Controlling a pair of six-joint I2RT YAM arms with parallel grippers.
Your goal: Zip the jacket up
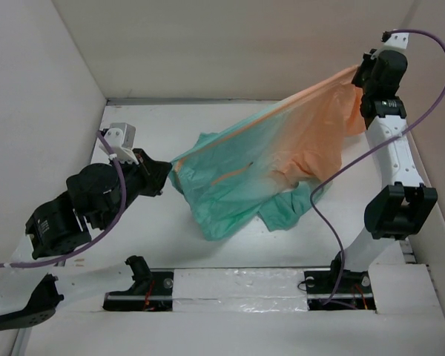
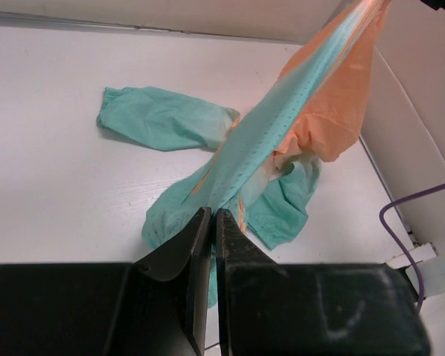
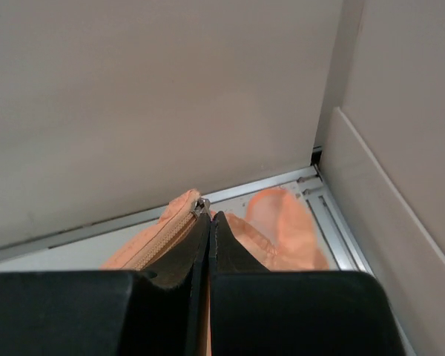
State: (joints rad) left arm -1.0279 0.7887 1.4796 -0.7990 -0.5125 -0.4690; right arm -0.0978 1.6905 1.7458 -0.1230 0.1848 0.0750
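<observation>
The jacket (image 1: 267, 167) hangs stretched between the two arms in a slanting band, its teal hem held high at the left and its orange top raised at the far right corner. The middle and lower folds sag onto the white table (image 1: 148, 222). In the left wrist view the jacket (image 2: 311, 111) rises from the fingers toward the upper right. The zipper (image 2: 282, 122) shows as a taut teal strip with a row of small teeth that turns orange higher up. One teal sleeve (image 2: 163, 119) lies flat on the table, spread away to the left of the strip, and a bunched teal-and-orange fold rests under the strip. The left gripper (image 1: 163, 174) is held high over the table at the hem end. In its own camera, the left gripper (image 2: 212, 215) has its fingers pressed together with the teal edge pinched between them. The right gripper (image 1: 360, 78) is held high near the back wall (image 1: 245, 44). Seen close, the right gripper (image 3: 210, 219) has its fingers closed tight on orange jacket (image 3: 282, 222) fabric. The orange zipper (image 3: 163, 237) runs up along the left finger, and its metal slider (image 3: 201, 204) sits right at the fingertips. A purple cable (image 1: 341, 170) loops down from the right arm and crosses in front of the orange and teal folds.
</observation>
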